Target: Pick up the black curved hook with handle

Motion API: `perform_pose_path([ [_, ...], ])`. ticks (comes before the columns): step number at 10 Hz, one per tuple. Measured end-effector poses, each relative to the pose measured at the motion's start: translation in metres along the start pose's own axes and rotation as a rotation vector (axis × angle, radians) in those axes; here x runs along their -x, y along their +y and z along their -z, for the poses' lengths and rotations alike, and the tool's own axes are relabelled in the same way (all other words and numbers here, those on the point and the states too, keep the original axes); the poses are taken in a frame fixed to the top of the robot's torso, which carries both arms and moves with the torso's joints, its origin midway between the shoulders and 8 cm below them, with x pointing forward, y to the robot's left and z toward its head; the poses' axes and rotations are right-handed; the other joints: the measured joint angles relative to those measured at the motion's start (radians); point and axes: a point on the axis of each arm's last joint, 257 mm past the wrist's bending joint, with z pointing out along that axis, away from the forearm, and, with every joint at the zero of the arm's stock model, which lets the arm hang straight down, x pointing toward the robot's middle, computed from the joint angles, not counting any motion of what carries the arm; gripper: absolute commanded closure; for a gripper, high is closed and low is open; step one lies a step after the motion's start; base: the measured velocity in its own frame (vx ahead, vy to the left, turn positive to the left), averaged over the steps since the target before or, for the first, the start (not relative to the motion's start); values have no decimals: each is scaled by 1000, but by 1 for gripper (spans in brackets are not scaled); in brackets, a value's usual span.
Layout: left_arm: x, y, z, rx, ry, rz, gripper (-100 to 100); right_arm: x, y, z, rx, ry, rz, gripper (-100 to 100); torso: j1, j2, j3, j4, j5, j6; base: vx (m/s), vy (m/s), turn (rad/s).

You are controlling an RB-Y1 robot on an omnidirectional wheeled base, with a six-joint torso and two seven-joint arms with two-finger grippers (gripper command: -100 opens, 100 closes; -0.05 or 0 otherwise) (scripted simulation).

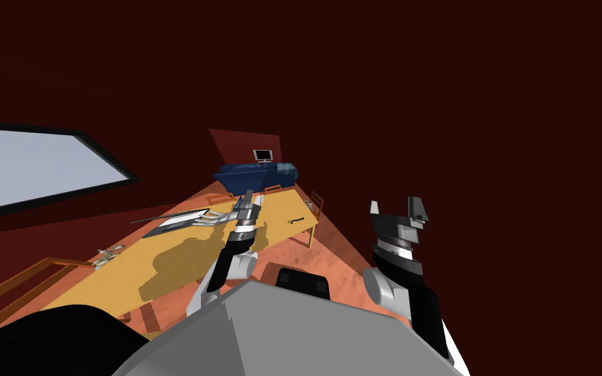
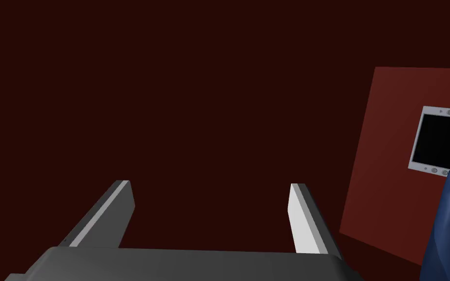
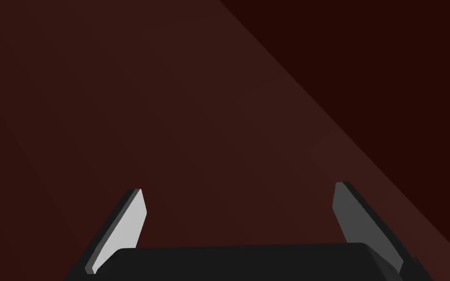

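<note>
A small black hook with a handle (image 1: 295, 220) lies on the long wooden table (image 1: 162, 261), near its far right corner. My left gripper (image 1: 252, 198) is held over the table's far half, to the left of the hook and apart from it. In the left wrist view the left gripper (image 2: 209, 184) is open, with nothing between its fingers. Off the table's right side my right gripper (image 1: 397, 207) is raised over the floor. It is open and empty in the right wrist view (image 3: 238, 188), facing a dark red wall.
A flat grey and white object (image 1: 179, 222) and several small grey items (image 1: 109, 253) lie on the table's left half. Wooden chairs (image 1: 316, 205) stand around the table. Behind it are a blue sofa (image 1: 257, 175) and a monitor (image 1: 263, 155). A window (image 1: 25, 166) is at the left.
</note>
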Motion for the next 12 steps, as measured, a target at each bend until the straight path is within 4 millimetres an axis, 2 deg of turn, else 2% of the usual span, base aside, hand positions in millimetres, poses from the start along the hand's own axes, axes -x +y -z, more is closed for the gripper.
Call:
perform_pose_path([
  [4,8,16,-3,42,64,-98,-100,0,0,0,0,0,0,0,-8,0,0,0,-2,0,-1,-119,-25],
  [7,26,38,-5,109,82,-181,-100,0,0,0,0,0,0,0,-10,-3,-2,-1,-2,0,43,-170,-45],
  [9,46,58,-5,175,79,-238,-100,0,0,0,0,0,0,0,-11,-3,-2,-1,-3,0,58,-172,-58],
  [12,87,96,-2,299,53,-309,-100,0,0,0,0,0,0,0,-12,-7,-4,-2,-3,0,108,-186,-69],
])
